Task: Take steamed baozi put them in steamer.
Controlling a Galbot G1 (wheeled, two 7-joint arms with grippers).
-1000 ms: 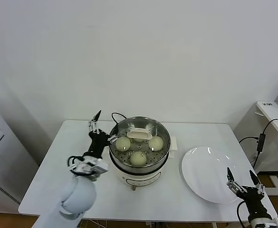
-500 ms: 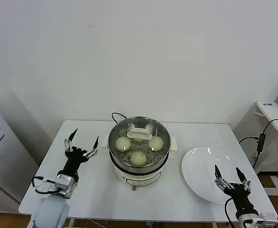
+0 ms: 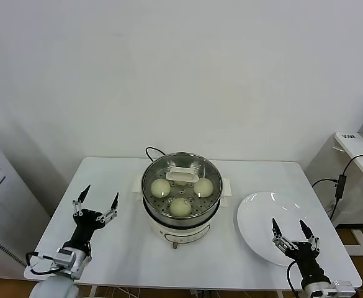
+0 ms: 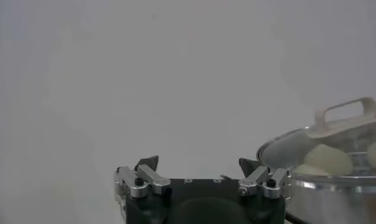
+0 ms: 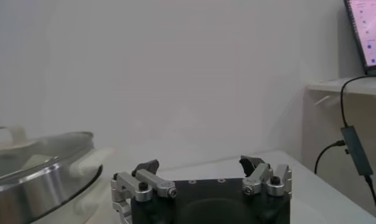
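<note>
The left gripper [image 3: 97, 202] is held spread wide with nothing between its fingers, high over the white table [image 3: 119, 248] at about eight o'clock from the steamer [image 3: 181, 192], well apart from it. In the left wrist view the same gripper [image 4: 200, 165] is seen with its two dark fingertips [image 4: 148, 162] far apart and bare, the steamer's steel rim [image 4: 334, 182] lying off to one side beyond them.

The right gripper [image 3: 291, 226] is likewise released and empty, positioned over the near edge of the flat white plate [image 3: 265, 217], at about four o'clock from the steamer. In the right wrist view its fingers [image 5: 146, 166] are seen parted around open air, with the steamer [image 5: 41, 176] visible farther off.

The steamer is placed at the middle of the table on its white base [image 3: 181, 233], and a black cord [image 3: 151, 152] is led away from it at eleven o'clock. The steamer is covered by a round glass lid [image 3: 197, 167] with a cream handle [image 3: 182, 176].

Three steamed baozi [image 3: 180, 207] are seen through the glass inside the basket: one at six o'clock, one at nine o'clock [image 3: 161, 187] and one at three o'clock [image 3: 203, 187]. Whether a fourth is hidden beneath the handle cannot be told.
</note>
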